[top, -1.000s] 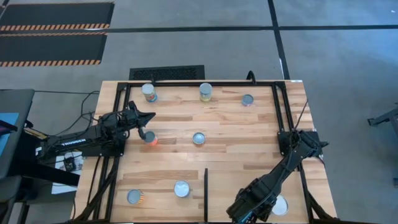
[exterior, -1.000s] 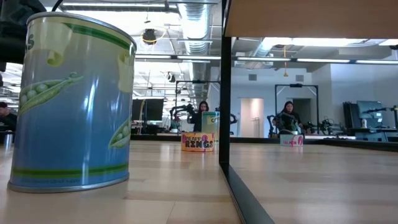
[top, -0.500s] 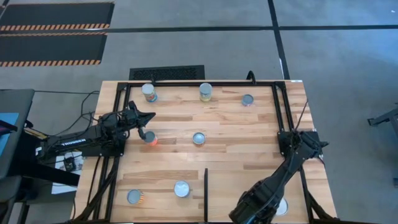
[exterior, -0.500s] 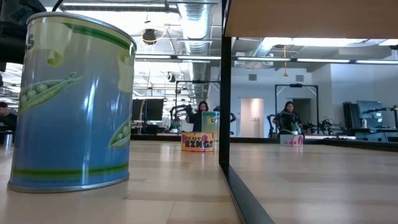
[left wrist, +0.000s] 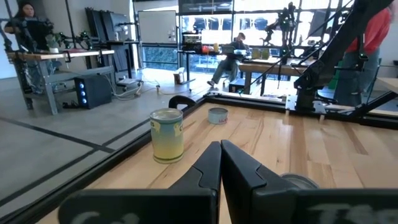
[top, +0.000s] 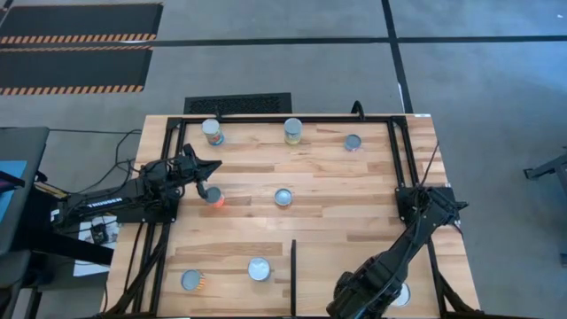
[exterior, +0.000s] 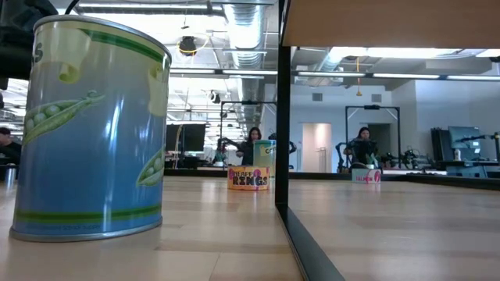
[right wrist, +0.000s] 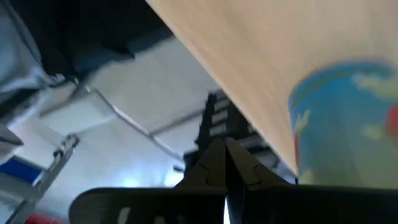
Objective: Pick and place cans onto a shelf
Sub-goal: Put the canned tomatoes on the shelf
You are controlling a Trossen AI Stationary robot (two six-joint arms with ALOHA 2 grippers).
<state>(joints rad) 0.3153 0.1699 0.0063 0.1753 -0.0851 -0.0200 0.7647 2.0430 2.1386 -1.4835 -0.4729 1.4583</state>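
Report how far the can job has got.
Done: one can stands on the shelf, close to the right gripper, which is shut and empty. In hand: nothing; the left gripper, shut, sits beside an orange-labelled can. Left: that one and six other cans on the main tabletop.

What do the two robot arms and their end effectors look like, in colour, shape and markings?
Both arms are dark, nearly black, built of jointed segments. The left arm carries white lettering along its long segment. The right arm shows no marking that I can read. Each end effector has two slim, dark, tapering fingers: the left end effector and the right end effector look alike. Thin black cables run near the left arm's base.
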